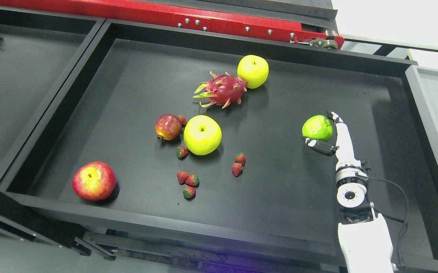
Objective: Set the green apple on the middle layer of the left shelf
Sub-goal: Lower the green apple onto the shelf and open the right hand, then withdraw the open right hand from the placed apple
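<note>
A green apple (316, 127) sits at the right side of the black tray (135, 218). My right hand (327, 132) comes in from the lower right and is open at the apple, with fingers to the right of it and the thumb under it. I cannot tell whether the apple is lifted off the tray floor. No left arm shows.
Two yellow-green apples (202, 134) (253, 71), a dragon fruit (222, 89), a pomegranate (168, 127), a red apple (94, 181) and several small strawberries (188, 182) lie in the tray. A red beam (203, 17) runs along the back. A grey bin (437, 121) stands right.
</note>
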Robot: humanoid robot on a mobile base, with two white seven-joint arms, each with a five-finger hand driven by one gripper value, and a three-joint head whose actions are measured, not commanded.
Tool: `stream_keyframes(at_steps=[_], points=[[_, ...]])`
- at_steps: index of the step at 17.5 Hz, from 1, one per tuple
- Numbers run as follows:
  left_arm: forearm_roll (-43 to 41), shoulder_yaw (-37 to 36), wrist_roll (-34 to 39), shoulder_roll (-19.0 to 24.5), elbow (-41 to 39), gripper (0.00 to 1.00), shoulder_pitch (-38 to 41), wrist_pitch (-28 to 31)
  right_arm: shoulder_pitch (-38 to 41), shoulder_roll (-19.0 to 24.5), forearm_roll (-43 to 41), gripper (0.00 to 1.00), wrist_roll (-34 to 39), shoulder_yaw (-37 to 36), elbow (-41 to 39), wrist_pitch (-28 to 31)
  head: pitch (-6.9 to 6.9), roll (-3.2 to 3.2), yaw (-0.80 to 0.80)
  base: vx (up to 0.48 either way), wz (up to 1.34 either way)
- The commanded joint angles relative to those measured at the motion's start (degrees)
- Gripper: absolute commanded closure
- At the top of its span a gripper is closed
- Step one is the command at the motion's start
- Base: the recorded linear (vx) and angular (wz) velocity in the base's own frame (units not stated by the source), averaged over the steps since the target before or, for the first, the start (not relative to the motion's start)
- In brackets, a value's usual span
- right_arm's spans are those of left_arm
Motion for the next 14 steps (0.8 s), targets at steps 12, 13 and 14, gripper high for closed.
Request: stream_keyframes(at_steps=[12,13,14], points=[[0.0,0.0,0.0,1.0,0.0,0.0,0.0,0.0,17.7,4.9,-12.4,0.0,-0.6,-3.2,-18.9,-8.8,-0.01,0.0,0.0,0.0,0.0],[0.0,0.0,0.0,1.0,0.0,0.0,0.0,0.0,19.6,4.9,-14.7,0.0,-0.7,-3.2,-19.8,-10.5,-0.01,0.0,0.0,0.0,0.0],[0.0,0.0,0.0,1.0,0.0,0.0,0.0,0.0,21.1,4.9,-17.6,0.0,-0.8,-3.2,-20.1,-11.9,-0.01,0.0,0.0,0.0,0.0]])
